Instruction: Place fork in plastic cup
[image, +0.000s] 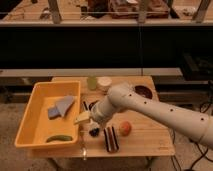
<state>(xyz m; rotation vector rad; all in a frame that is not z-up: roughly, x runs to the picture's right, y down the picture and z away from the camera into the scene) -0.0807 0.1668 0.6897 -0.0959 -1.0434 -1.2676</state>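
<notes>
The fork (83, 146) is a thin pale sliver lying near the table's front edge, just right of the yellow bin, its end reaching past the edge. The plastic cup (92, 82) is a pale yellow-green tumbler standing upright at the back of the table. My gripper (92, 125) is at the end of the white arm that reaches in from the right. It hangs well above the table's middle, behind the fork and well in front of the cup. A pale yellow piece (82, 118) shows at the gripper's left side.
A large yellow bin (30, 117) on the table's left holds blue-grey pieces and a green item. A white round tub (104, 83) stands beside the cup, with a dark red-brown bowl (143, 91) at the back right. An orange fruit (125, 128) and a dark-headed brush (111, 138) lie front right.
</notes>
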